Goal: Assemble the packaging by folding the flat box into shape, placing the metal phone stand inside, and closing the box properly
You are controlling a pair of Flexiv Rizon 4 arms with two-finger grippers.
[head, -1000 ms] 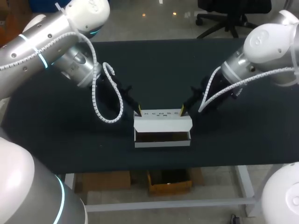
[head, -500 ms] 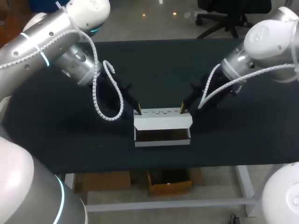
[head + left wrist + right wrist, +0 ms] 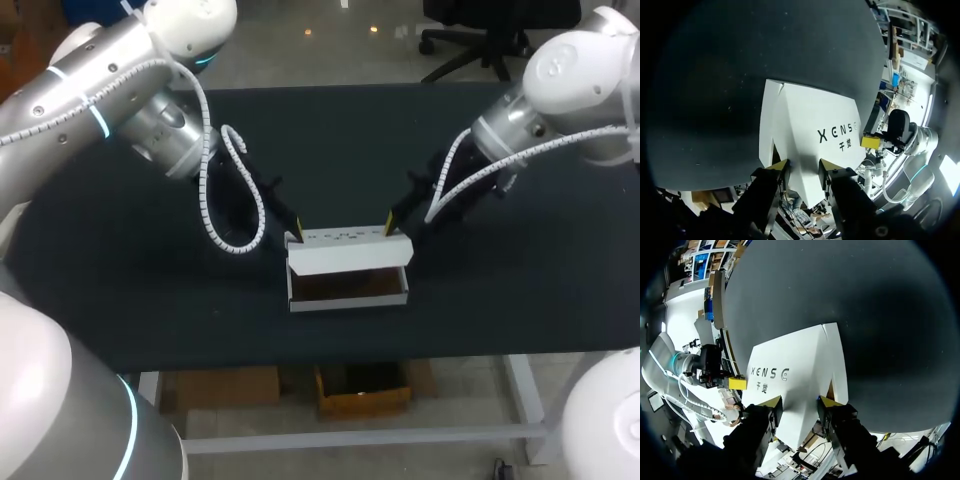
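Found the white box on the dark worktop, midway between the side edges and nearer the front edge than the far one. Noted its lid raised and tilted over an open front, with the interior dark and the contents not discernible. Located the left end effector at the lid's far left corner and the right end effector at its far right corner. Could make out only a single yellow tip apiece from the head view, hence no reading of finger spacing from there. Confirmed from the left wrist view what the head view hides: both fingers set visibly apart, clamped on the lid's end, with the lid's printed white face spreading ahead of and between them. Confirmed the same from the right wrist view: fingers spread, gripping the lid's opposite end, the other arm's yellow tip in sight beyond the print. Compared with one second ago: lid lifted slightly and now skewed, exposing more of the dark interior at the front. Noted both end effectors drawn a little toward the far edge, still at the same lid corners, and the box base in much the same spot.
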